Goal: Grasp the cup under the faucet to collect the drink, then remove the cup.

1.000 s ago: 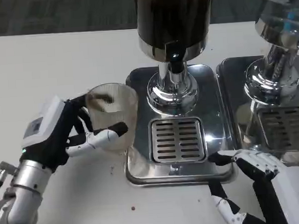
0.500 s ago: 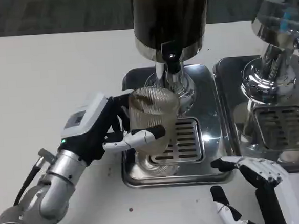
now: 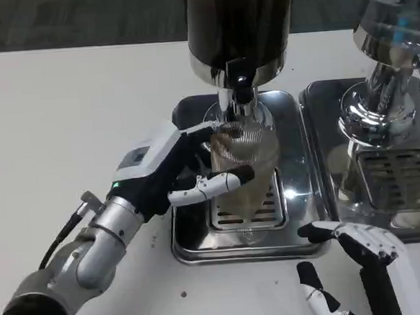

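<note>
A white table (image 3: 63,117) carries two chrome drink dispensers side by side. The left hand (image 3: 169,176) is letting go of the ribbed clear cup (image 3: 245,166), fingers opening at its side, and the cup stands on the drip tray (image 3: 194,241) just under the faucet (image 3: 240,90) of the nearer dispenser. The right hand (image 3: 361,251) hovers above the table by the tray's front corner, fingers spread, holding nothing. The step in hand looks like positioning for filling; next, the cup's mouth needs steadying below the spout while drink flows
</note>
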